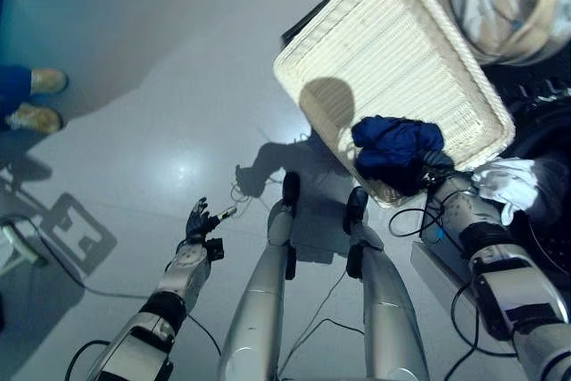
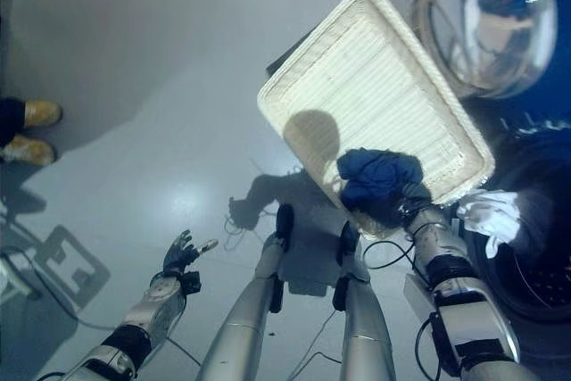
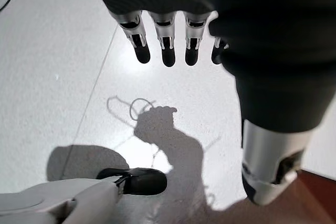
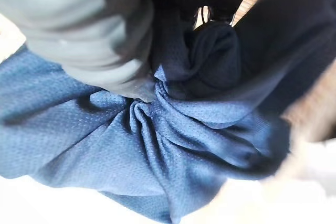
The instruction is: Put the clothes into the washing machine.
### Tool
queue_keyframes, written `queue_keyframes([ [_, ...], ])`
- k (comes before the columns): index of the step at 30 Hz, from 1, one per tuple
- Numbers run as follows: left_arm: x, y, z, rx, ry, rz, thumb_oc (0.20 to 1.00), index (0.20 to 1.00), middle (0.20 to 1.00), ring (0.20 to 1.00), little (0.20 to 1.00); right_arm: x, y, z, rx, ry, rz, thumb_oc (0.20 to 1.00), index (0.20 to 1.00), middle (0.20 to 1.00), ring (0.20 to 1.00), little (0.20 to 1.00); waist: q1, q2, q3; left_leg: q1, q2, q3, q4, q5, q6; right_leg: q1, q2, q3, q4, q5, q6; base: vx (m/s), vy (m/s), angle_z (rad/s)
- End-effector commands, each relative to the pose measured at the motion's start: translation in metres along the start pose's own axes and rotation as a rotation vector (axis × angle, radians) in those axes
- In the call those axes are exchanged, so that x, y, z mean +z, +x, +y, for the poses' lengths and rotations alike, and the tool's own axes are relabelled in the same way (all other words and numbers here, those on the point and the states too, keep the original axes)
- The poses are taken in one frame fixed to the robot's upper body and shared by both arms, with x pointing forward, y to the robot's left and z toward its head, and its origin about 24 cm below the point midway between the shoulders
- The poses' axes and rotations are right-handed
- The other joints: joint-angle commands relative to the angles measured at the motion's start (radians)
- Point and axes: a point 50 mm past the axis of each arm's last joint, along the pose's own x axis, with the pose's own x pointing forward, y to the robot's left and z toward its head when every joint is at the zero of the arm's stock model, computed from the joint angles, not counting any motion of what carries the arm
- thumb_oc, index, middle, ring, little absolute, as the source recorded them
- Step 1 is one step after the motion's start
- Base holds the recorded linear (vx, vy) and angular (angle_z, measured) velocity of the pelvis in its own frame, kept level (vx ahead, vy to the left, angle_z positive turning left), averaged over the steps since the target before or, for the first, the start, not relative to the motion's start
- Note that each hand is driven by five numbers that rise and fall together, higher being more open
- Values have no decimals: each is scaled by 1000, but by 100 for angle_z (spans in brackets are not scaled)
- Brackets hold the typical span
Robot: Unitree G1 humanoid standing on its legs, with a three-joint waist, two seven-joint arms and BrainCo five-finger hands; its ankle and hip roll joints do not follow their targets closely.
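left eye view: right hand (image 1: 434,173) clutches bunched blue cloth (image 1: 395,143) at the near end of the white wicker basket (image 1: 393,42); white cloth (image 1: 507,182) beside the arm. left hand (image 1: 198,219) relaxed, fingers spread above the floor (image 1: 134,69).

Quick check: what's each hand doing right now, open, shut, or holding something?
Left hand: open, fingers straight, empty, over the floor.
Right hand: shut on the blue garment in the basket.
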Motion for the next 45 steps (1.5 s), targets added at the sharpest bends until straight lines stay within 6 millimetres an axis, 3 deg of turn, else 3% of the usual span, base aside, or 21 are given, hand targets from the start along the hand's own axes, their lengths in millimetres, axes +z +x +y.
queue_keyframes([
  [1, -18, -4, 2, 41, 8, 25, 1000, 1000, 1000, 1000, 1000, 6, -3, 14, 172, 167, -57, 200, 200, 200, 200, 200, -23, 5, -17, -16, -44, 63, 91, -134, 0, -13, 47, -18, -71, 60, 50, -58, 74, -54],
  [14, -33, -9, 21, 87, -12, 45, 1000, 1000, 1000, 1000, 1000, 1, -24, 14, 352, 339, -91, 200, 200, 200, 200, 200, -109, 10, -17, 45, -46, 158, 120, -185, 7, 25, 48, 52, -107, 71, 61, -35, 39, -38],
  [22, -36, -9, 22, 83, -12, 59, 1000, 1000, 1000, 1000, 1000, 15, -25, 9, 270, 485, -237, 200, 200, 200, 200, 200, -133, 26, -17, 68, -44, 195, 133, -201, 5, 43, 42, 67, -109, 61, 60, 8, 5, -19],
  [23, -39, -10, 20, 78, -13, 70, 1000, 1000, 1000, 1000, 1000, 26, -25, 3, 197, 525, -324, 200, 200, 200, 200, 200, -141, 36, -17, 79, -42, 205, 136, -207, 3, 51, 41, 75, -109, 56, 58, 85, -25, -10],
  [24, -42, -11, 18, 70, -7, 81, 1000, 1000, 1000, 1000, 1000, 53, -24, -3, 120, 574, -433, 200, 200, 200, 200, 200, -146, 47, -17, 87, -40, 210, 143, -214, 2, 59, 43, 83, -105, 46, 53, 100, -33, -21],
  [26, -43, -11, 19, 67, -2, 88, 1000, 1000, 1000, 1000, 1000, 72, -24, -7, 67, 591, -496, 200, 200, 200, 200, 200, -144, 52, -17, 92, -37, 209, 147, -217, 0, 65, 44, 84, -101, 39, 50, 91, -65, -32],
  [27, -44, -11, 20, 65, 7, 94, 1000, 1000, 1000, 1000, 1000, 96, -26, -11, 2, 608, -567, 200, 200, 200, 200, 200, -143, 56, -17, 96, -34, 207, 150, -220, -3, 73, 44, 84, -94, 30, 49, 72, -63, -33],
  [28, -44, -10, 20, 63, 7, 93, 1000, 1000, 1000, 1000, 1000, 97, -26, -11, 1, 607, -568, 200, 200, 200, 200, 200, -142, 58, -17, 95, -34, 207, 151, -221, -3, 72, 45, 84, -94, 29, 48, 81, -94, -24],
  [31, -40, -8, 23, 53, 42, 98, 1000, 1000, 1000, 1000, 1000, 175, -38, -14, -194, 604, -789, 200, 200, 200, 200, 200, -122, 68, -17, 89, -23, 193, 164, -224, -13, 79, 44, 69, -71, 5, 42, 99, -196, -9],
  [32, -36, -6, 28, 48, 66, 96, 1000, 1000, 1000, 1000, 1000, 224, -57, -10, -332, 599, -945, 200, 200, 200, 200, 200, -104, 71, -17, 75, -18, 180, 173, -222, -19, 75, 49, 56, -50, -13, 33, 92, -210, -4],
  [33, -36, -6, 28, 47, 65, 97, 1000, 1000, 1000, 1000, 1000, 227, -59, -8, -342, 597, -952, 200, 200, 200, 200, 200, -104, 73, -17, 73, -17, 179, 174, -222, -19, 73, 49, 55, -49, -15, 33, 112, -248, 7],
  [35, -33, -6, 36, 45, 84, 90, 1000, 1000, 1000, 1000, 1000, 270, -90, -4, -480, 713, -1134, 200, 200, 200, 200, 200, -88, 72, -17, 53, -13, 163, 176, -214, -24, 61, 59, 44, -28, -28, 21, 77, -161, 17],
  [37, -33, -6, 37, 45, 85, 89, 1000, 1000, 1000, 1000, 1000, 276, -97, -5, -505, 738, -1182, 200, 200, 200, 200, 200, -87, 72, -17, 49, -13, 160, 176, -212, -25, 57, 60, 43, -25, -30, 20, 63, -130, 21],
  [38, -28, -6, 39, 36, 103, 75, 1000, 1000, 1000, 1000, 1000, 304, -146, -3, -577, 889, -1491, 200, 200, 200, 200, 200, -79, 72, -17, 25, -11, 141, 166, -195, -31, 38, 67, 31, -7, -36, 12, 130, -250, 29],
  [39, -22, -6, 41, 27, 112, 66, 1000, 1000, 1000, 1000, 1000, 319, -174, -1, -604, 938, -1626, 200, 200, 200, 200, 200, -77, 72, -17, 4, -15, 129, 168, -185, -33, 19, 67, 22, 8, -39, 8, 140, -254, 20],
  [40, -20, -6, 41, 19, 114, 63, 1000, 1000, 1000, 1000, 1000, 324, -186, 0, -614, 978, -1685, 351, 351, 351, 351, 351, -76, 77, -17, -8, -15, 124, 165, -177, -33, 4, 71, 19, 22, -45, 4, 64, -100, 9],
  [41, -20, -6, 41, 19, 114, 63, 1000, 1000, 1000, 1000, 1000, 324, -186, 0, -614, 978, -1685, 351, 351, 351, 351, 351, -76, 77, -17, -8, -15, 124, 165, -177, -33, 4, 71, 19, 22, -45, 4, 37, -49, 10],
  [42, -17, -5, 42, 15, 114, 61, 1000, 1000, 1000, 1000, 1000, 327, -194, 0, -624, 1003, -1716, 561, 561, 561, 561, 561, -77, 79, -17, -17, -14, 120, 163, -172, -34, -7, 72, 18, 32, -49, 3, 55, -72, 12],
  [43, -14, -4, 45, 4, 113, 58, 1000, 1000, 1000, 1000, 1000, 330, -203, -7, -632, 1064, -1729, 887, 887, 887, 887, 887, -79, 83, -17, -40, -11, 115, 163, -162, -37, -31, 75, 15, 56, -59, -1, 91, -109, 14],
  [44, -11, -3, 45, -7, 112, 57, 1000, 1000, 1000, 1000, 1000, 330, -196, -21, -636, 1075, -1624, 1000, 1000, 1000, 1000, 1000, -83, 87, -17, -59, -9, 110, 173, -159, -39, -53, 79, 15, 83, -68, -5, 74, -84, 6],
  [45, -11, -3, 45, -7, 112, 57, 1000, 1000, 1000, 1000, 1000, 330, -196, -21, -636, 1075, -1624, 1000, 1000, 1000, 1000, 1000, -83, 87, -17, -59, -9, 110, 173, -159, -39, -53, 79, 15, 83, -68, -5, 67, -57, 5],
])
